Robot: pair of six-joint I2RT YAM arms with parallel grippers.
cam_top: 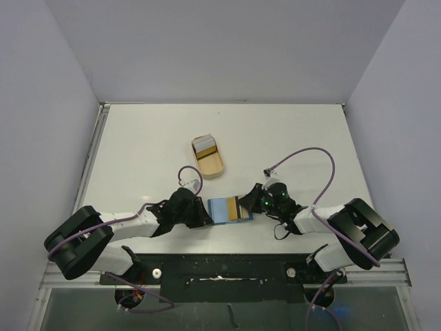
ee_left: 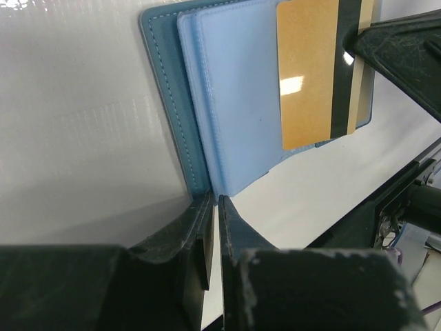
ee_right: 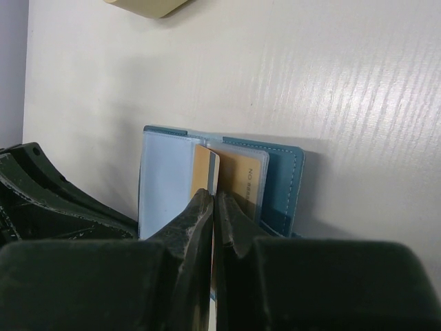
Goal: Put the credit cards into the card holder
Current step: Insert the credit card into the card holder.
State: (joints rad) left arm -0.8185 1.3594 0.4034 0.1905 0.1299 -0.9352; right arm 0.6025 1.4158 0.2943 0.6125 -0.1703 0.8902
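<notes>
My left gripper [cam_top: 208, 212] is pinched shut on the left edge of the open card holder [cam_top: 222, 209]. My right gripper [cam_top: 247, 205] is clamped on a tan-orange card [cam_top: 238, 209] over the holder's right half. Farther back, the tan tray [cam_top: 213, 165] holds stacked credit cards [cam_top: 204, 145].

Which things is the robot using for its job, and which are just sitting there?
For the job: card holder, orange card, card stack, left gripper, right gripper.
Just sitting: tray under the stack.

Faint sideways print on the tan card [ee_right: 241, 181] in the card holder [ee_right: 286, 181], illegible.
</notes>
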